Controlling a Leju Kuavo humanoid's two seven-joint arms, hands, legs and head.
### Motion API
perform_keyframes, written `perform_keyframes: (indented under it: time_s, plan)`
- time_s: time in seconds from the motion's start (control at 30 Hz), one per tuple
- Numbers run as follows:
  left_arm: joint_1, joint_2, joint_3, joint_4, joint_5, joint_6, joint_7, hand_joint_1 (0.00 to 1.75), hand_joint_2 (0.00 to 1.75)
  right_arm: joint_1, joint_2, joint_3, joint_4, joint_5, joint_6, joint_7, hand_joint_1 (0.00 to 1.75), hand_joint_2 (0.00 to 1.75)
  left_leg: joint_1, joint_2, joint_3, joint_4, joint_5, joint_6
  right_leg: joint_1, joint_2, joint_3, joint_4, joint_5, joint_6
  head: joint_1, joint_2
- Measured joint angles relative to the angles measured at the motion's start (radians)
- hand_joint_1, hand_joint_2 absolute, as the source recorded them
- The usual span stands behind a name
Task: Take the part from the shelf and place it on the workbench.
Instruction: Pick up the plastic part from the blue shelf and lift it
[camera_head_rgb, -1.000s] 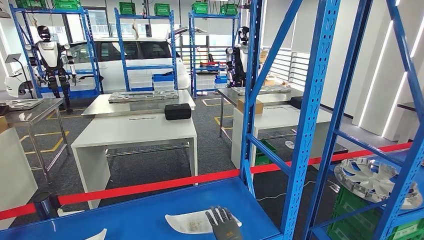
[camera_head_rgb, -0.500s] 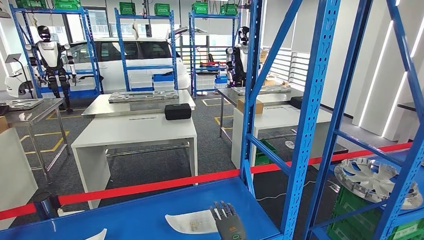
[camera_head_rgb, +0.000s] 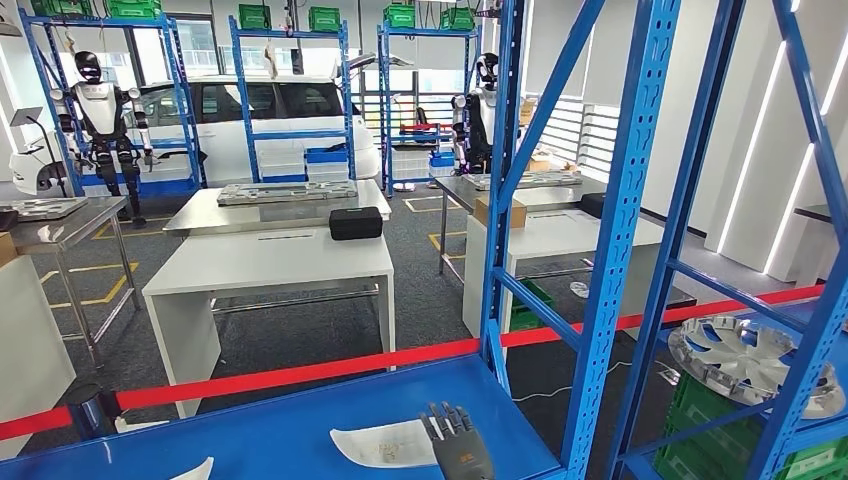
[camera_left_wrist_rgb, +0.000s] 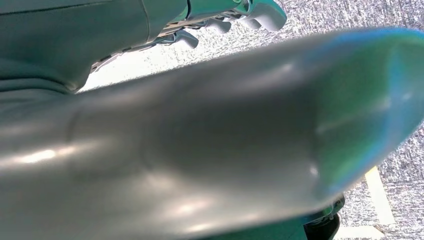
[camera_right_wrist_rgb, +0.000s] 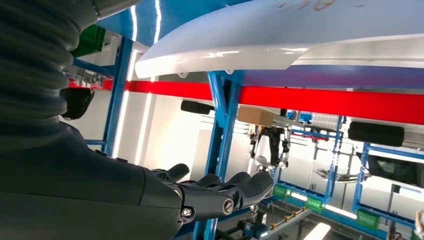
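R hand (camera_head_rgb: 457, 448) open, fingers flat, hovering just over white part (camera_head_rgb: 385, 443) on blue shelf (camera_head_rgb: 260, 420), gripping nothing. L hand: can't tell. Get fingers under near edge, clamp firm before lifting. Workbench (camera_head_rgb: 270, 260) well beyond red tape (camera_head_rgb: 300, 372).

Part (camera_head_rgb: 385, 443): glossy white plastic, smooth. Shelf (camera_head_rgb: 300, 425): blue painted metal, glossy board. Right hand (camera_head_rgb: 455, 445): dark matt plastic fingers.
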Motion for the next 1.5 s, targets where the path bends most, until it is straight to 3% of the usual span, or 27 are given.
perform_keyframes:
  time_s: [0.73,0.93,1.03,1.07,1.13,1.2,1.23,1.27,1.3,1.37,1.43,1.5]
  plan:
    - [0.001,0.000,0.003,0.000,0.000,0.008,0.008,0.00,0.00,-0.001,-0.002,-0.002,0.000,0.004,-0.004,-0.001,0.00,0.00,-0.004,0.000,0.000,0.001,-0.002,0.002,-0.005,0.000,0.000,0.000,0.000,0.003,0.000,0.000]
    - [0.000,0.000,0.003,0.000,-0.004,0.007,0.011,0.00,0.00,0.000,-0.005,-0.004,0.001,0.003,-0.007,0.000,0.00,0.00,-0.013,0.000,0.000,0.003,-0.008,0.015,-0.013,0.000,0.002,-0.003,-0.001,0.015,-0.001,0.000]
    - [-0.001,0.000,0.003,0.000,-0.004,0.006,0.011,0.00,0.00,0.003,-0.007,-0.004,0.001,0.003,-0.008,0.000,0.00,0.00,-0.010,-0.001,0.005,-0.007,-0.014,0.033,-0.014,-0.001,0.000,0.018,0.011,0.027,0.000,0.000]
    - [-0.001,0.000,0.003,0.000,-0.004,0.006,0.012,0.00,0.00,0.003,-0.008,-0.004,0.002,0.003,-0.008,0.000,0.00,0.00,-0.008,-0.002,0.011,-0.010,-0.019,0.040,-0.014,-0.001,-0.010,0.041,0.008,0.029,0.001,0.000]
    - [-0.001,0.000,0.003,-0.001,-0.004,0.006,0.012,0.00,0.00,0.001,-0.010,-0.004,0.002,0.003,-0.009,-0.001,0.00,0.00,-0.007,-0.002,0.026,-0.012,-0.029,0.050,-0.014,-0.002,-0.057,0.123,-0.030,0.031,0.003,0.000]
    - [-0.002,-0.001,0.003,-0.001,-0.004,0.005,0.012,0.00,0.00,0.003,-0.011,-0.004,0.002,0.003,-0.008,-0.002,0.00,0.00,-0.007,-0.002,0.033,-0.009,-0.037,0.051,-0.013,0.000,-0.134,0.245,-0.079,0.031,0.004,0.000]
    - [0.000,-0.001,0.003,-0.001,-0.004,0.004,0.012,0.00,0.00,0.008,-0.012,-0.004,0.003,0.004,-0.008,-0.002,0.00,0.00,-0.007,-0.003,0.037,-0.008,-0.041,0.050,-0.013,0.000,-0.167,0.287,-0.088,0.032,0.004,0.000]
    - [0.001,-0.001,0.003,-0.001,-0.004,0.002,0.012,0.00,0.00,0.012,-0.014,-0.004,0.004,0.004,-0.008,-0.002,0.00,0.00,-0.007,-0.002,0.043,-0.005,-0.044,0.046,-0.013,0.000,-0.181,0.293,-0.078,0.032,0.004,0.000]
    - [0.003,-0.001,0.003,0.000,-0.004,0.001,0.012,0.00,0.00,0.015,-0.014,-0.004,0.005,0.004,-0.008,-0.002,0.00,0.00,-0.005,-0.002,0.050,-0.002,-0.048,0.041,-0.014,0.000,-0.176,0.261,-0.051,0.031,0.004,0.000]
    - [0.003,-0.003,0.003,0.000,-0.004,-0.001,0.013,0.00,0.00,0.016,-0.015,-0.004,0.005,0.004,-0.008,-0.004,0.00,0.00,-0.002,-0.001,0.063,0.006,-0.060,0.027,-0.014,-0.001,-0.129,0.129,0.025,0.027,0.005,0.000]
    - [0.000,-0.004,0.003,0.000,-0.004,-0.002,0.016,0.00,0.00,0.017,-0.016,-0.004,0.006,0.004,-0.008,-0.005,0.00,0.00,-0.001,-0.002,0.068,0.013,-0.075,0.012,-0.008,-0.001,-0.099,0.042,0.053,0.017,0.003,0.000]
    - [0.000,-0.004,0.003,0.000,-0.004,-0.002,0.018,0.00,0.00,0.021,-0.016,-0.005,0.007,0.004,-0.009,-0.005,0.00,0.00,-0.001,-0.002,0.072,0.016,-0.081,-0.003,-0.005,0.001,-0.097,0.034,0.046,0.000,0.003,0.000]
